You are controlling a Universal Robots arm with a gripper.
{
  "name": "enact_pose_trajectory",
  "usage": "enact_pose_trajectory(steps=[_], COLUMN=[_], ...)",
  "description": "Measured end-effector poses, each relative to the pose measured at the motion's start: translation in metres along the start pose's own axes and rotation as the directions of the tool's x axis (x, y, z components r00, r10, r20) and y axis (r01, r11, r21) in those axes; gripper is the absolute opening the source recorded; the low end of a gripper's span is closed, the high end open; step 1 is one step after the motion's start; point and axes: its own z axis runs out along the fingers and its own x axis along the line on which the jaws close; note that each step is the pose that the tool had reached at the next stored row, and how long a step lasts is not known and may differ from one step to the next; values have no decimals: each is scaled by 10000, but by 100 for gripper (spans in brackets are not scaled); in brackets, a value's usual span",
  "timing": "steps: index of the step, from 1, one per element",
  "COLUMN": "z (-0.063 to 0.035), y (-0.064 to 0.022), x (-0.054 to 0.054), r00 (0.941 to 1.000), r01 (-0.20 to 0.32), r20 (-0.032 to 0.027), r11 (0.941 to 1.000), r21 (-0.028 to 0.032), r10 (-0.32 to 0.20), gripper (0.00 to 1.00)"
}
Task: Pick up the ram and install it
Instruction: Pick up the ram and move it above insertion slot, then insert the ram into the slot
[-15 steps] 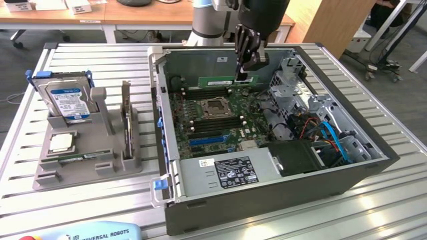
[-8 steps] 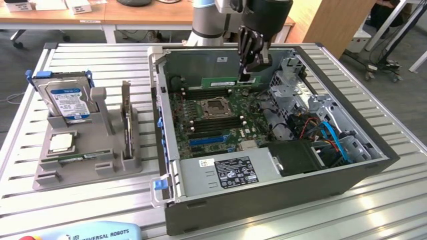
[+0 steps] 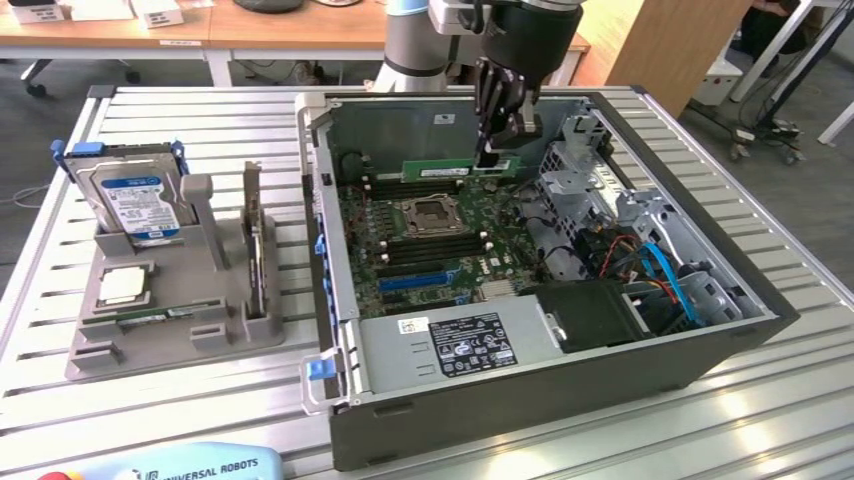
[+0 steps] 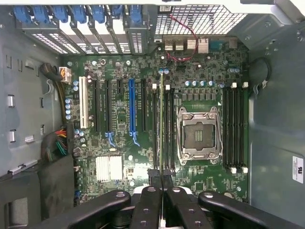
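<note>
**Ram held at the slots**

The tool point(image 3: 490, 153) is closed on the ram point(image 3: 438, 171), gripping its upper edge. The ram stands on edge inside the case point(image 3: 534, 400), lined up with the slots just beside the socket point(image 3: 430, 215). It is not seated.

The exterior view looks down from well back of the gripper point(image 3: 490, 155), over the whole open case point(image 3: 534, 400). The wrist view, just behind the gripper, faces the motherboard point(image 4: 205, 98) closely; both share it
</note>
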Motion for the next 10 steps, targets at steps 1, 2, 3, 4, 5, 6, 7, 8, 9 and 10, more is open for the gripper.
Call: enact_pose_trajectory(steps=[1,2,3,4,5,6,7,8,9,10], z=[0,1,1,1,1,1,1,1,1,1], y=[0,0,0,0,0,0,0,0,0,0], x=[0,0,0,0,0,0,0,0,0,0], r00=[10000,10000,10000,10000,10000,10000,10000,10000,10000,10000], r01=[0,0,0,0,0,0,0,0,0,0], r20=[0,1,1,1,2,2,2,1,2,2], r11=[10000,10000,10000,10000,10000,10000,10000,10000,10000,10000], r21=[1,1,0,1,1,1,1,1,1,0], r10=[0,0,0,0,0,0,0,0,0,0], gripper=[11,11,11,11,11,11,11,11,11,11])
